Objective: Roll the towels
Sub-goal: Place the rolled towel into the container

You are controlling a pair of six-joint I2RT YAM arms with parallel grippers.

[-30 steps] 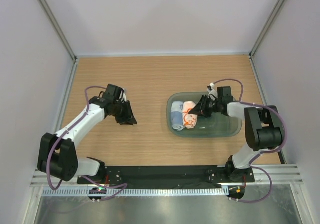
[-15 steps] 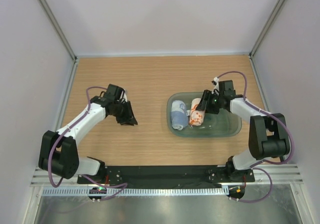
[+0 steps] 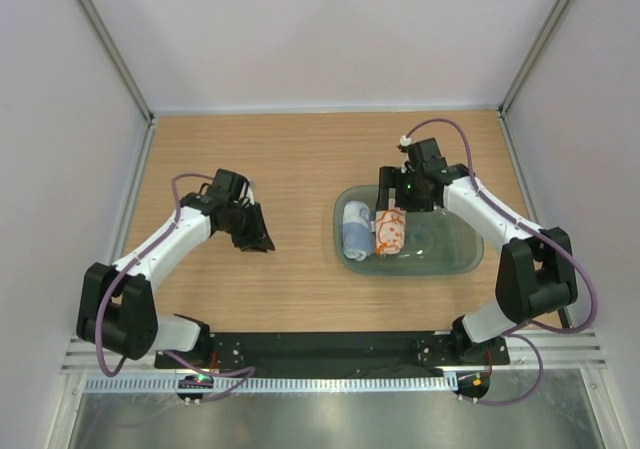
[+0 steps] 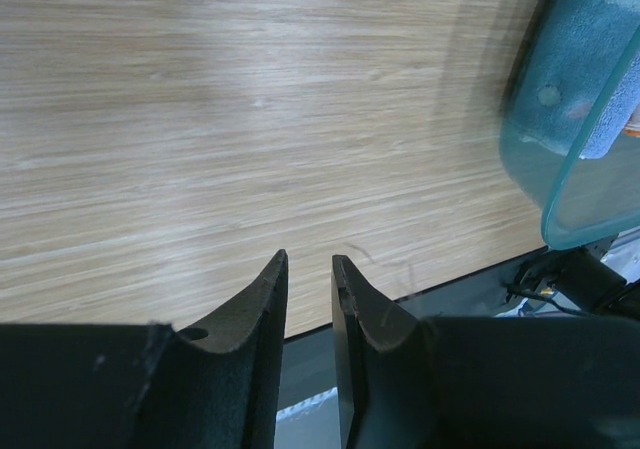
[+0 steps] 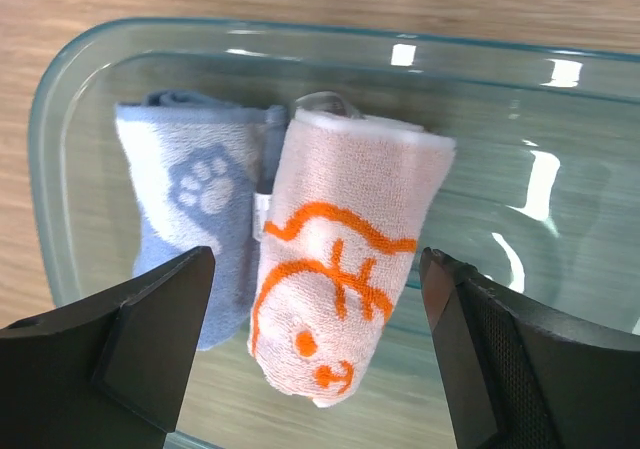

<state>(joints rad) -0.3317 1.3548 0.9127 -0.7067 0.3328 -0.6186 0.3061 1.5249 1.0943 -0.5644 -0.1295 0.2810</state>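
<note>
The right gripper (image 5: 318,257) has its jaws spread wide and grips nothing. In its wrist view the white towel with the orange pattern (image 5: 345,269) lies rolled just beyond the fingertips, centred in the gap between them, and neither finger (image 5: 150,354) visibly touches it. Against that roll, toward the finger at the left of this view, lies the pale blue towel (image 5: 195,209), also rolled, with a paw print on it. The two rolls touch along their length. Both rest inside the translucent teal tray (image 5: 300,31), which extends past both fingers. From above, the right gripper (image 3: 400,194) hangs over the tray's far edge, with the orange-patterned roll (image 3: 390,231) just nearer than it and the blue roll (image 3: 354,229) beside that. The left gripper (image 4: 309,261) has its jaws nearly together, only a narrow slit between them and nothing in it, low over the bare wooden table (image 4: 200,119). The tray's corner (image 4: 590,169) is ahead and to its right, and the towels lie well apart from it.
</note>
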